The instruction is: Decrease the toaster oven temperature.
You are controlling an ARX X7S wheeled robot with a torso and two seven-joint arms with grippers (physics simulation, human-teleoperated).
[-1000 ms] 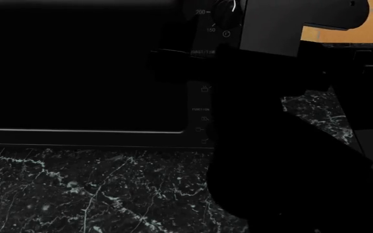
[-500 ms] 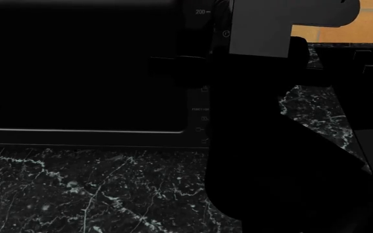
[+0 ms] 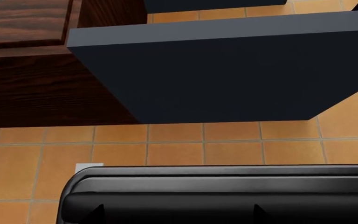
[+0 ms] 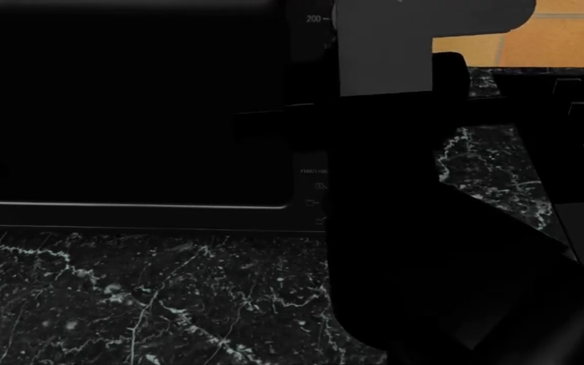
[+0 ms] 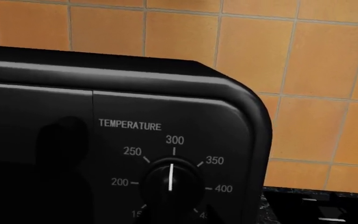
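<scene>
The toaster oven is a big black box with a wide dark glass door, filling the left of the head view. My right arm stands in front of its knob column and hides the knobs; only the "200" mark shows. In the right wrist view the oven's upper corner is close, with the temperature knob and its white pointer at 300. The right gripper's fingers are lost in the dark. My left gripper is open, its tips wide apart against the oven's black top edge.
A dark marble counter lies in front of the oven. A black stovetop is at the right. An orange tile wall is behind. Dark wood cabinets and a dark grey box hang above.
My right arm has moved left in the head view. It now covers the temperature knob and the 150 mark that showed before.
</scene>
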